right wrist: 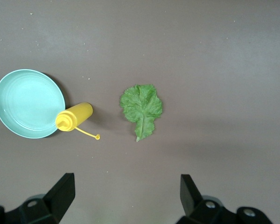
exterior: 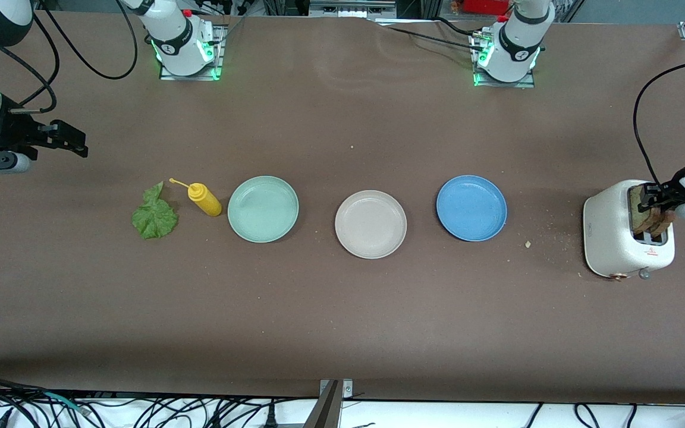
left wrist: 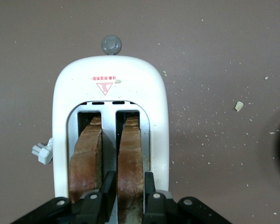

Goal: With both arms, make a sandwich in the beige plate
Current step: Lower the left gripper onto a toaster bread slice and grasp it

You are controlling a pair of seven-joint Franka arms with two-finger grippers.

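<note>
Nearest the front camera, the white toaster (exterior: pixel 619 238) holds two toast slices. Left gripper (left wrist: pixel 129 198) has its fingers clamped around one toast slice (left wrist: pixel 130 161) in its slot. Right gripper (right wrist: pixel 127 189), fingers spread wide, waits above the lettuce leaf (right wrist: pixel 142 108). Between the mint green plate (exterior: pixel 263 208) and the blue plate (exterior: pixel 471 207) sits the beige plate (exterior: pixel 370 224).

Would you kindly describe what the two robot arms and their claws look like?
Both are white, rounded, jointed arms with black joint bands, black cables and green lights at their bases. The left claw and the right claw are black, each with two flat fingers.
</note>
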